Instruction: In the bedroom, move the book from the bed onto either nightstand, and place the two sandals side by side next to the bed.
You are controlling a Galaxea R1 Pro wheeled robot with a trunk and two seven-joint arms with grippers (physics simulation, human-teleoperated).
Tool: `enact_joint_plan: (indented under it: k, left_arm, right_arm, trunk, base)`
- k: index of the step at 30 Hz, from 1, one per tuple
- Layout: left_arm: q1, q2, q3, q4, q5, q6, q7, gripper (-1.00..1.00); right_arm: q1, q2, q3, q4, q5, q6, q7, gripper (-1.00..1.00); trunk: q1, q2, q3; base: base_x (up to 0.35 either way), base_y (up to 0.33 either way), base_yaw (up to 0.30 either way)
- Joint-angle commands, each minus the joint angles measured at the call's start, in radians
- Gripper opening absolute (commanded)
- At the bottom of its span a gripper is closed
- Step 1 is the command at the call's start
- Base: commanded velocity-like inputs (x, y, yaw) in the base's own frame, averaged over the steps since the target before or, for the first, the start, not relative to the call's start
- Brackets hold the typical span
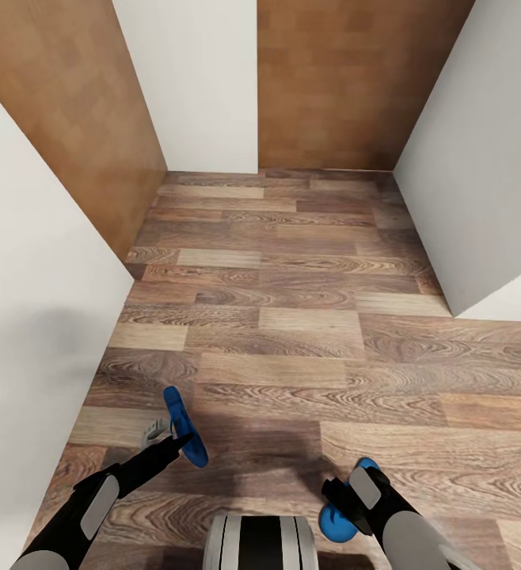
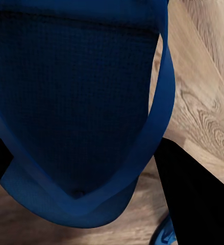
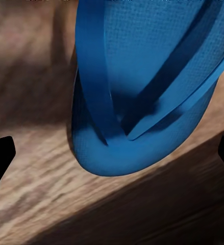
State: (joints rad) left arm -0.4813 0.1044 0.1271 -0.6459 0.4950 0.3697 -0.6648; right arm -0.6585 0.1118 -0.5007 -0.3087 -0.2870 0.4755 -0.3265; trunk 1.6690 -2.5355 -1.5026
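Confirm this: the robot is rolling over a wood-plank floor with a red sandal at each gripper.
Wrong on colour. The sandal at the left gripper and the sandal at the right gripper are blue, as the head view shows. The wood-plank floor is right.

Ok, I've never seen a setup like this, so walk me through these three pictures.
This is a simulated two-armed robot on wheels. The big picture looks down from its head over both arms at a wood floor between white walls. The other two come from cameras near each claw. The left claw holds a blue sandal above the floor; up close it is the dark blue shape. The right claw is open above the other sandal, seen close here; it lies on the floor.
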Motion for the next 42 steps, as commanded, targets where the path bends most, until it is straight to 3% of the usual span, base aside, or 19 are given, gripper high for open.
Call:
enact_joint_plan:
  k: [1,42]
  left_arm:
    - [0.000,0.000,0.002,0.000,0.007,0.009,-0.004,-1.00]
    - [0.000,0.000,0.002,0.000,0.007,0.008,-0.004,-1.00]
  right_arm:
    - [0.000,0.001,0.001,-0.003,-0.011,0.003,-0.008,1.00]
    - [0.000,0.001,0.001,-0.003,-0.011,0.003,-0.008,1.00]
  trunk:
    - [0.000,0.000,-0.001]
    - [0.000,0.000,-0.001]
  base:
    - [0.000,0.000,0.000]
    - [0.017,-0.022,0.000]
